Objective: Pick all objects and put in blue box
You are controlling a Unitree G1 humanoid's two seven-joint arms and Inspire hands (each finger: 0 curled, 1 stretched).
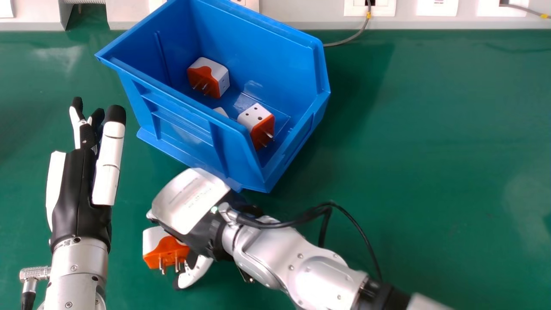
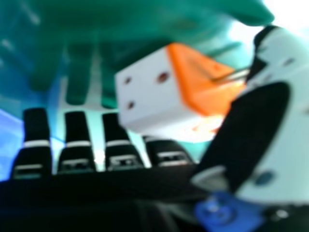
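My right hand (image 1: 191, 200) is in the head view at the front of the blue box (image 1: 181, 101), back upward. Beside its thumb sits a white and orange plug adapter (image 1: 165, 248), prongs facing the near edge. In the right hand view the adapter (image 2: 159, 92) lies between the thumb and the fingers of the right hand (image 2: 120, 145); the fingers look relaxed, not curled round it. Inside the box are an adapter (image 1: 208, 77) at the back, another (image 1: 257, 125) near the right corner, and a white piece (image 1: 221, 112) partly hidden by the wall. My left hand (image 1: 79, 189) stands open left of the box.
The box stands angled on the green table (image 1: 430, 150), near the wall panel with sockets (image 1: 301, 13). A grey cable (image 1: 351, 38) runs behind the box's right side. Black cables (image 1: 344, 213) loop above the right forearm.
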